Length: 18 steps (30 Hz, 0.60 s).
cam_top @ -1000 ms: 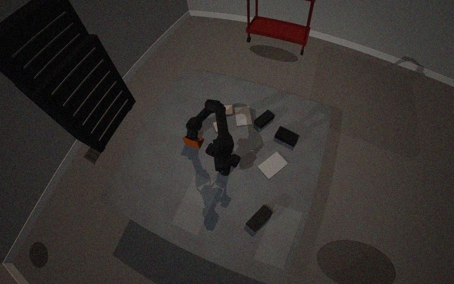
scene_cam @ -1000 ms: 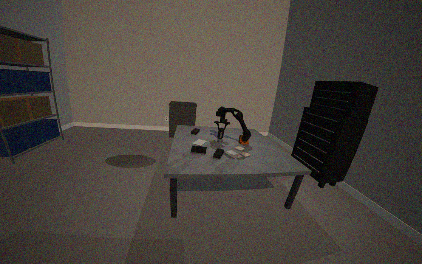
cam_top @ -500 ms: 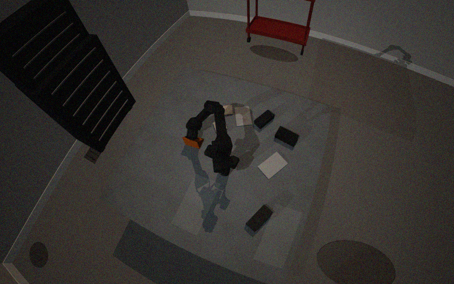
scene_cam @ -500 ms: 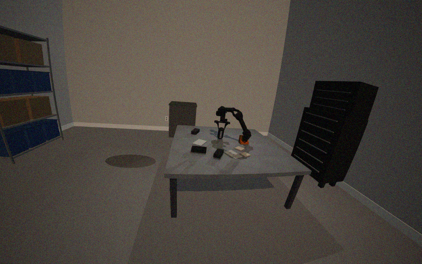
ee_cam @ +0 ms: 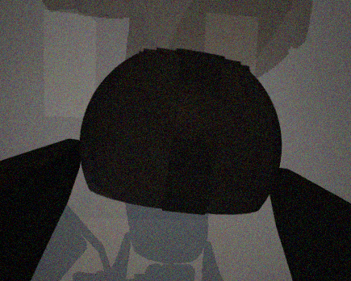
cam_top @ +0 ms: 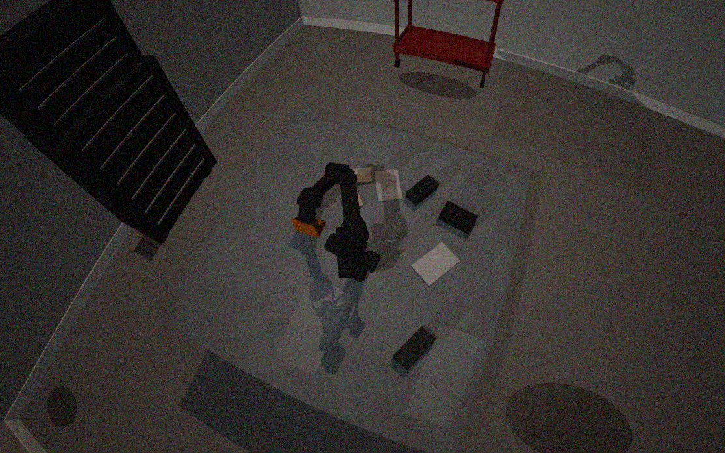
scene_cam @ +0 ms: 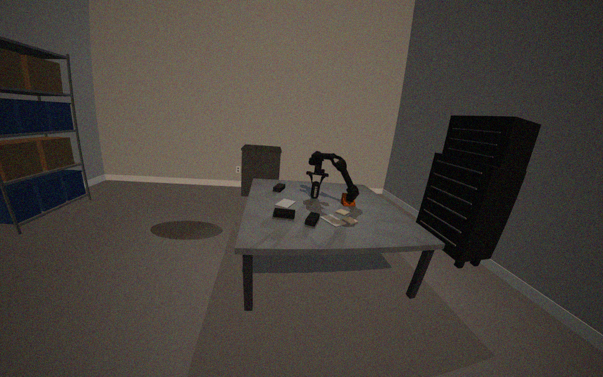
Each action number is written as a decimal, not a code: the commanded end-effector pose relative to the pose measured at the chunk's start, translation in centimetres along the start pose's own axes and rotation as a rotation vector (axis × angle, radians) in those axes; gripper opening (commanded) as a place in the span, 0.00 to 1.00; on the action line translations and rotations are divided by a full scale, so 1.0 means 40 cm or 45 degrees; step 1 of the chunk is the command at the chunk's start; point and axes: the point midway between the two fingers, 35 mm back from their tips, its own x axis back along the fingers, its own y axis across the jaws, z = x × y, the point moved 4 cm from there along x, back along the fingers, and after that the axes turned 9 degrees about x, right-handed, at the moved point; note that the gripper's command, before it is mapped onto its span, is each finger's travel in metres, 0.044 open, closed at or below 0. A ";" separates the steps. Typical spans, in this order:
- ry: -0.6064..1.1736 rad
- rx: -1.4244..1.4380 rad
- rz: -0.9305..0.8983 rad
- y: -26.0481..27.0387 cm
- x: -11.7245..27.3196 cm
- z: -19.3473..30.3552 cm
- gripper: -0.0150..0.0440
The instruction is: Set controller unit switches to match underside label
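My end effector [cam_top: 352,261] [scene_cam: 315,182] [ee_cam: 178,166] stands wide, its fingers closed on the sides of the controller unit [cam_top: 359,275] [scene_cam: 314,190] [ee_cam: 181,133], which seems lifted off the surface [cam_top: 241,253] [scene_cam: 387,234], beside the orange arm base [cam_top: 307,226] [scene_cam: 348,203]. I judge that I hold it tipped up to expose the underside label; pale marks show on its face in the exterior view, too small to read. From my wrist it is a matte, near-black, rounded outline. Beyond it from the orange base lies a thin, flat white card [cam_top: 435,263] [scene_cam: 285,203]. I cannot tell the switch settings.
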 end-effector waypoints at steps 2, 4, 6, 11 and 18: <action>0.004 0.007 -0.008 0.001 -0.001 0.015 0.82; 0.005 0.007 -0.007 0.002 0.000 0.019 0.82; 0.005 0.007 -0.007 0.003 0.001 0.023 0.82; 0.007 0.007 -0.006 0.004 0.003 0.033 0.82; 0.010 0.007 -0.004 0.007 0.006 0.047 0.82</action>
